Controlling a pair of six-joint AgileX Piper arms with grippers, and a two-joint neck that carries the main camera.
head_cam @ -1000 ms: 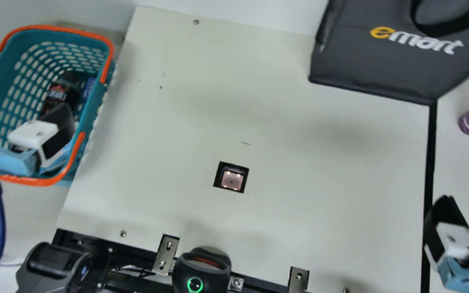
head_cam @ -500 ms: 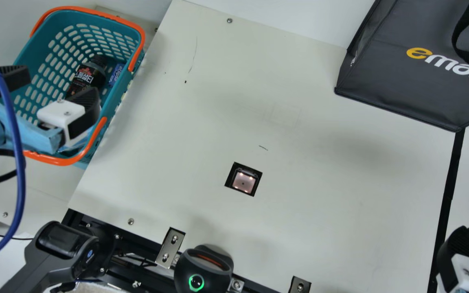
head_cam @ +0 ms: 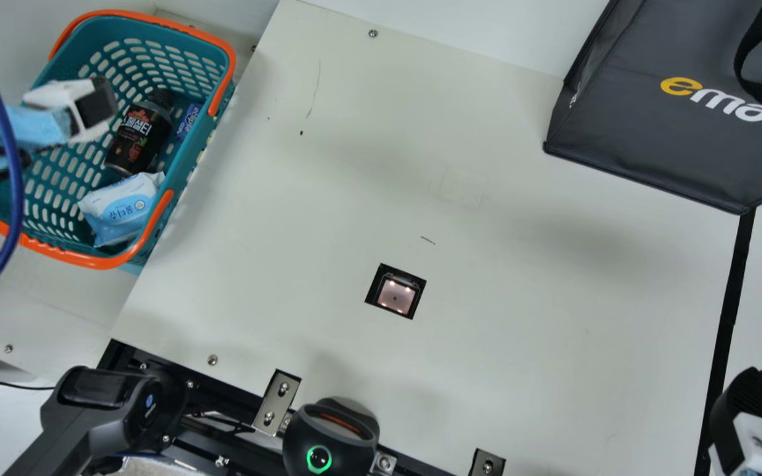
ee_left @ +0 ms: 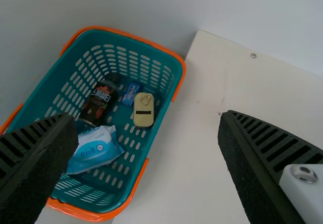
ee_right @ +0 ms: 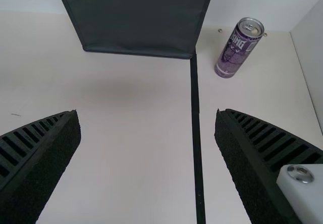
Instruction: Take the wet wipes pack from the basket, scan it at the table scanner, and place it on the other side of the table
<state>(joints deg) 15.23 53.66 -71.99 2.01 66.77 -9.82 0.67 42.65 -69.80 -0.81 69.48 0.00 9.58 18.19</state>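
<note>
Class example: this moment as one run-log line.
left pincer: open, near basket | right pincer: open, over table | wipes pack: in basket | scanner: uncovered

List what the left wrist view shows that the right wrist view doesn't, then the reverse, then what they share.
Left wrist view: the teal basket with orange handles, holding the wet wipes pack, a dark bottle, a small blue packet and a tan tin.

Right wrist view: a dark bag, a purple can and a black strip.

Both: the pale tabletop and a gripper with ribbed black fingers apart, left and right respectively.
</note>
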